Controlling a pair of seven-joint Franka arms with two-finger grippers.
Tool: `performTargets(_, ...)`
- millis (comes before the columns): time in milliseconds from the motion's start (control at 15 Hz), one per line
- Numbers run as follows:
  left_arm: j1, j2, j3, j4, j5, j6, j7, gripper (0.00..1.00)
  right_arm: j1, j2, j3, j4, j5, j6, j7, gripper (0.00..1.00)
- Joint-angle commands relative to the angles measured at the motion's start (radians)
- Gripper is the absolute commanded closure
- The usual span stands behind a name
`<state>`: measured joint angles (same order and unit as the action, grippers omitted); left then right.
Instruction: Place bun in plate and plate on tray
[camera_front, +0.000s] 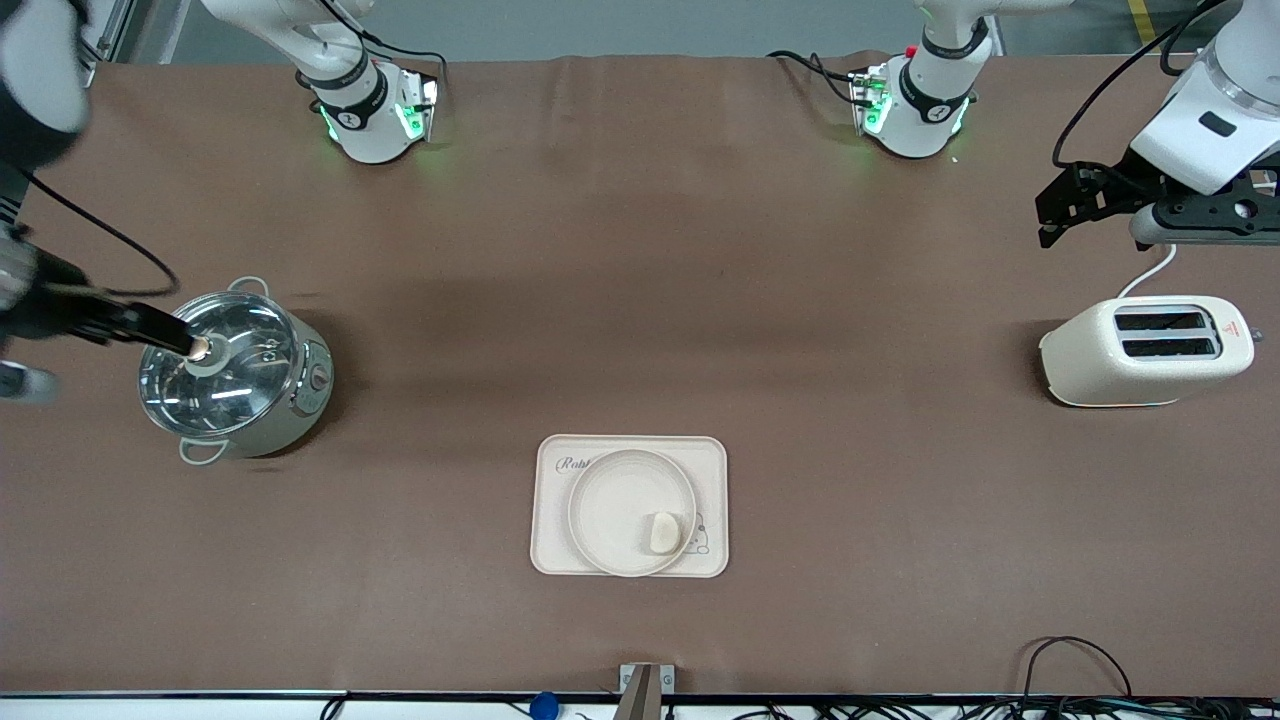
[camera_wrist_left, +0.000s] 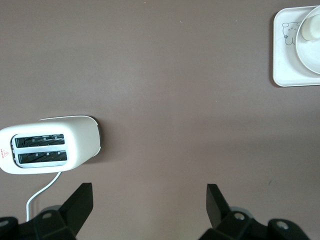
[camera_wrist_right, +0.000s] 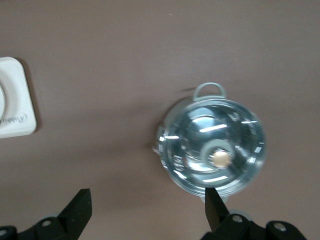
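The bun (camera_front: 664, 532) lies in the plate (camera_front: 600, 500), near the rim. The plate sits on the tray (camera_front: 555, 545), which lies at the table's middle, toward the front camera. My left gripper (camera_front: 1048, 215) hangs open and empty above the table at the left arm's end, by the toaster. Its wrist view shows bare cloth between the fingers (camera_wrist_left: 150, 200), with the tray (camera_wrist_left: 285, 70), plate (camera_wrist_left: 310, 55) and bun (camera_wrist_left: 312, 27) at one corner. My right gripper (camera_front: 185, 345) is open and empty over the pot. The right wrist view shows the gripper (camera_wrist_right: 149, 202) and the tray's corner (camera_wrist_right: 17, 110).
A cream two-slot toaster (camera_front: 1145, 350) with a white cord stands at the left arm's end, also in the left wrist view (camera_wrist_left: 50, 145). A steel pot with a glass lid (camera_front: 235, 380) stands at the right arm's end, also in the right wrist view (camera_wrist_right: 212, 150). Brown cloth covers the table.
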<state>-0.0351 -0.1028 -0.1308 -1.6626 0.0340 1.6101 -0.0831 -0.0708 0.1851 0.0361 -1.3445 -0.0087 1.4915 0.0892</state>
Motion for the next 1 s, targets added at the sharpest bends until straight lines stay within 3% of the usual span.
performTargets(0, -0.003, -0.014, 0.000, 0.000, -0.019, 0.004, -0.003, 0.00, -0.121, -0.091, 0.099, -0.077, -0.069, -0.002, -0.100, 0.00)
performTargets(333, -0.003, -0.005, -0.001, 0.036, -0.014, -0.002, 0.011, 0.00, -0.069, -0.252, 0.078, -0.252, -0.076, 0.046, -0.111, 0.00)
performTargets(467, -0.002, 0.001, 0.000, 0.056, -0.013, -0.028, 0.011, 0.00, 0.026, -0.275, -0.019, -0.269, -0.074, 0.030, -0.111, 0.00)
performTargets(933, -0.002, 0.002, 0.000, 0.063, -0.019, -0.045, 0.014, 0.00, 0.028, -0.294, -0.079, -0.303, -0.008, 0.033, -0.112, 0.00)
